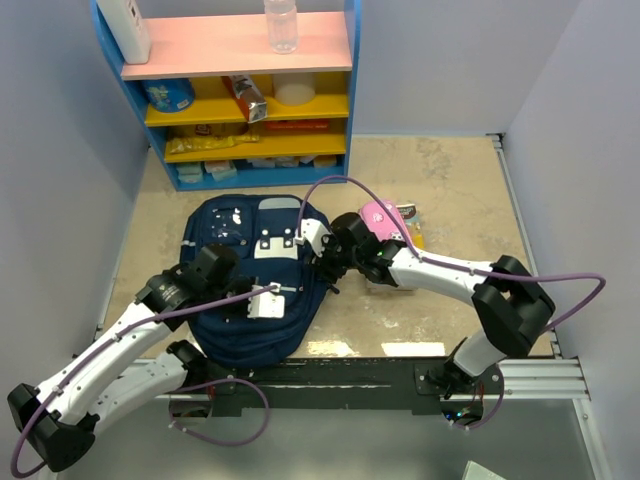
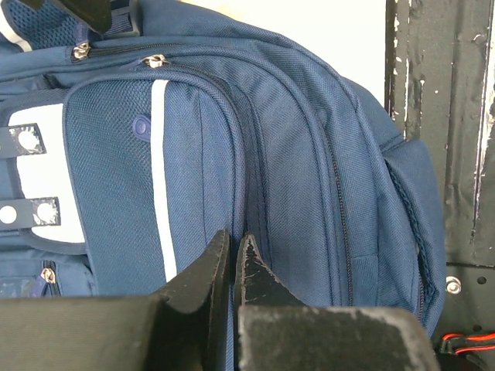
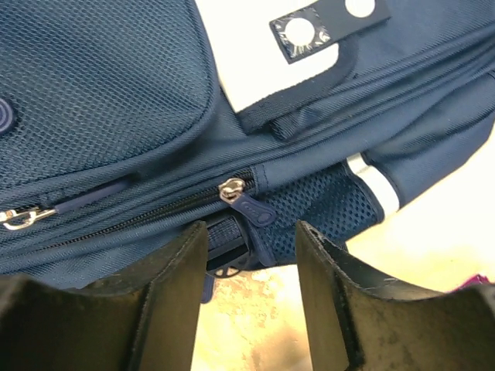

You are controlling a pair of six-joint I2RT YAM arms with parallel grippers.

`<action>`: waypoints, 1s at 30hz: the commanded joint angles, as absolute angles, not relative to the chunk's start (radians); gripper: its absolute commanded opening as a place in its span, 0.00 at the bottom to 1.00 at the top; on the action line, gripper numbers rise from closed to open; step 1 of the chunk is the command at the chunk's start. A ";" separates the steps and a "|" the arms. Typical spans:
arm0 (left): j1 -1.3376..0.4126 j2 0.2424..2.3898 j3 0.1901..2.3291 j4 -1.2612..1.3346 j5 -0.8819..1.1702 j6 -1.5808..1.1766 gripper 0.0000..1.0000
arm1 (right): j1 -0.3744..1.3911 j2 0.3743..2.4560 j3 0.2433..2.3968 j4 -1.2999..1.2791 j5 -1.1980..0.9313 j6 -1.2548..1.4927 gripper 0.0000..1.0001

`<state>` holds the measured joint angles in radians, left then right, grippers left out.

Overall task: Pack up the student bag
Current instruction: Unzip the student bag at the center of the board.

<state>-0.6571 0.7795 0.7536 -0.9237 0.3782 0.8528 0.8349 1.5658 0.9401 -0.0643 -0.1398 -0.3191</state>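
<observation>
Both sets of jaws at the student bag, which lies flat on the desk.
Left jaws pressed together, tips against the bag's front pocket seam; can't tell if fabric is pinched. Right jaws apart, straddling a silver zip pull on the bag's right edge. Pink pencil case just beside that edge; blue shelf unit beyond the bag's far side.

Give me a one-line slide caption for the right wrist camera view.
Right claw, open, poised at a zipper pull beside the navy backpack's mesh side pocket.
</observation>
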 commanded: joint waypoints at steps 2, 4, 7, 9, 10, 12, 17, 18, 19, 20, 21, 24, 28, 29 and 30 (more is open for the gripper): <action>-0.655 0.775 0.788 -0.905 0.371 0.859 0.00 | 0.833 1.597 0.957 -0.020 -0.212 -0.342 0.49; -0.657 0.775 0.788 -0.904 0.368 0.859 0.00 | 0.833 1.604 0.951 -0.012 -0.210 -0.339 0.47; -0.655 0.773 0.788 -0.905 0.367 0.859 0.00 | 0.833 1.623 0.959 -0.003 -0.210 -0.334 0.46; -0.657 0.776 0.799 -0.916 0.367 0.861 0.00 | 0.833 1.640 0.966 -0.005 -0.204 -0.334 0.47; -0.657 0.776 0.802 -0.919 0.365 0.859 0.00 | 0.833 1.643 0.968 -0.005 -0.204 -0.336 0.47; -0.657 0.773 0.810 -0.930 0.364 0.864 0.00 | 0.833 1.657 0.969 0.021 -0.203 -0.337 0.47; -0.657 0.756 0.802 -0.942 0.365 0.868 0.00 | 0.833 1.689 1.000 0.020 -0.202 -0.333 0.36; -0.657 0.756 0.799 -0.943 0.365 0.868 0.00 | 0.831 1.693 1.006 0.021 -0.206 -0.330 0.33; -0.655 0.756 0.799 -0.942 0.367 0.868 0.00 | 0.833 1.695 1.008 0.023 -0.210 -0.322 0.27; -0.657 0.758 0.799 -0.942 0.367 0.868 0.00 | 0.833 1.697 1.008 0.023 -0.212 -0.319 0.23; -0.657 0.759 0.801 -0.940 0.368 0.868 0.00 | 0.833 1.694 1.006 0.023 -0.213 -0.315 0.17; -0.657 0.764 0.802 -0.931 0.371 0.861 0.00 | 0.833 1.660 0.994 0.026 -0.201 -0.299 0.00; -0.657 0.778 0.792 -0.905 0.376 0.836 0.00 | 0.833 1.588 0.947 0.034 -0.164 -0.262 0.00; -0.657 0.784 0.793 -0.902 0.376 0.824 0.00 | 0.833 1.560 0.936 0.034 -0.155 -0.258 0.00; -0.657 0.790 0.798 -0.902 0.374 0.819 0.00 | 0.833 1.548 0.928 0.026 -0.146 -0.250 0.00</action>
